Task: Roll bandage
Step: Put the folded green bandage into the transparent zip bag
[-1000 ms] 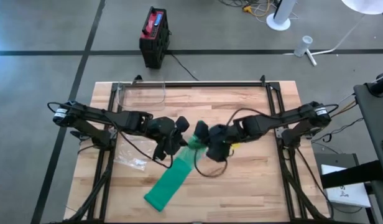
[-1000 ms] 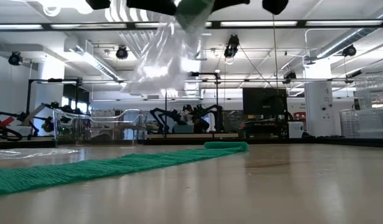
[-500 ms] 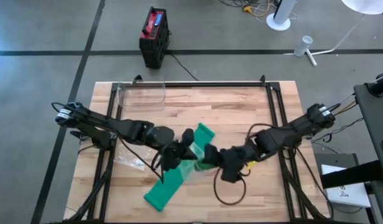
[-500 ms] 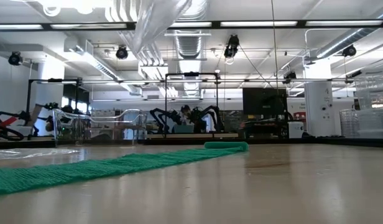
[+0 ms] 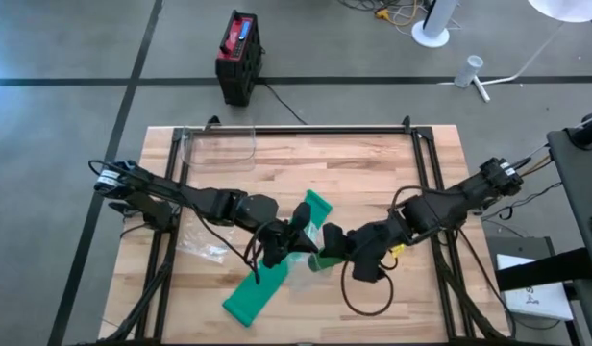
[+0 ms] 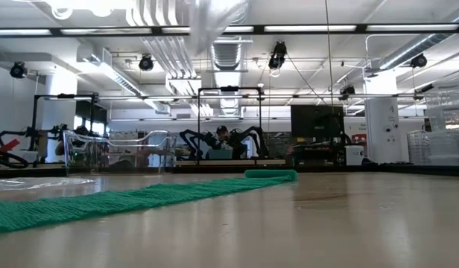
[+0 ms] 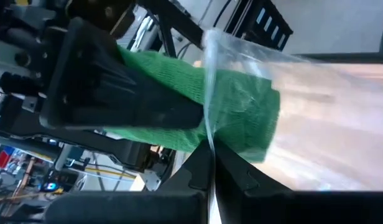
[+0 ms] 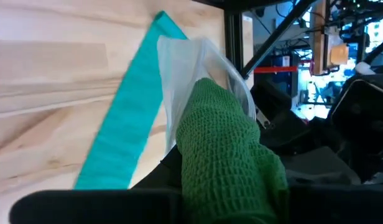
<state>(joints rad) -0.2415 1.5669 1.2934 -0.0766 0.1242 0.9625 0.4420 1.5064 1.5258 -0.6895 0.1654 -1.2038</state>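
A long green bandage strip [image 5: 260,290] lies flat on the wooden table, running from mid-table [image 5: 320,204] to the near left; the low view shows it too [image 6: 140,199]. My right gripper [image 5: 331,248] is shut on a rolled green bandage [image 8: 222,143] just above the strip. My left gripper [image 5: 281,252] faces it, shut on a clear plastic bag [image 7: 316,93]. The bag's mouth surrounds the roll's far end [image 7: 253,118]. The bag also shows at the top of the low view [image 6: 214,15]. My left gripper pinches the bag's open edge [image 7: 209,134] between its two fingertips, coming about level from the table's left. The bag is lifted clear of the table and stretches away over the roll. My right gripper pinches the green roll's near end [image 8: 232,180] between its two fingers [image 7: 117,93], coming at a slant from the table's right, along the roll. The roll is lifted clear and its far end sticks into the bag's mouth [image 8: 179,68].
A clear plastic container [image 5: 219,146] stands at the table's far left. A crumpled clear wrapper [image 5: 205,248] lies at the left edge. A loop of cable [image 5: 368,293] hangs under my right arm. A red-and-black box [image 5: 238,56] stands on the floor beyond the table.
Both grippers have gone toward the table's near edge together, carrying the bag and the roll, and now hang over the middle of the flat strip. The strip on the table has stayed where it was.
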